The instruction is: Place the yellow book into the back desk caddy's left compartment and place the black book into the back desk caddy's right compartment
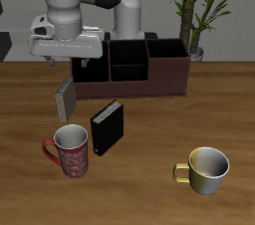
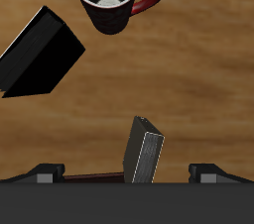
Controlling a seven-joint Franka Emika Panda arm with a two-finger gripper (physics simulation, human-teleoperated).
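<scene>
Greyish-tan yellow book (image 2: 145, 151) stands on table below open gripper (image 2: 127, 173), near black book (image 1: 108, 126).

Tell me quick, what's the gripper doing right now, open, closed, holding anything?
Gripper: open and empty, above the yellow book, which stands on the table.

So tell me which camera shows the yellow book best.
The wrist view: the yellow book stands close and sharp below the open fingers, cover and pale page edges clear, with the wooden table beneath. In the exterior view the yellow book is small and tilted, below the gripper, beside the black book.
</scene>
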